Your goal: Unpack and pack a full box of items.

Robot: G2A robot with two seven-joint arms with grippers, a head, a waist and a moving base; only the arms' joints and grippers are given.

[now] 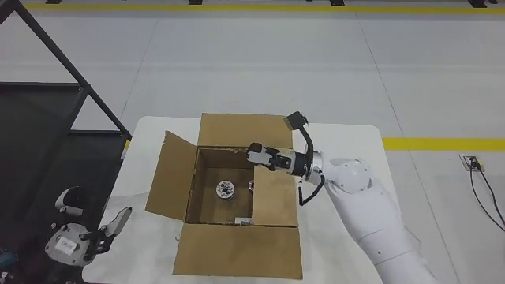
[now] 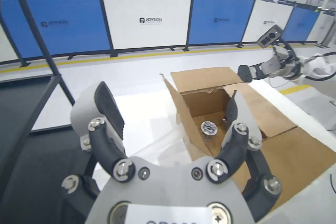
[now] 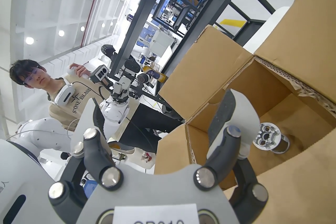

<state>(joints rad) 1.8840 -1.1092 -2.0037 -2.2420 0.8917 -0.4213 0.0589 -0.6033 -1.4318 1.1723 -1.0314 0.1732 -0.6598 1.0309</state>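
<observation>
Right tool fingers parted, arm stretched forward, left tool fingers parted, arm held up

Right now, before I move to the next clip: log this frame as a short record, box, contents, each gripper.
box: cardboard box, three flaps spread open, the right one lying over part of the opening, on white table
contents: metal part on the box floor; smaller bits near it, too small to identify
right gripper: open, empty, above the opening's far right corner
left gripper: open, empty, at the table's near left edge, clear of the box
</observation>
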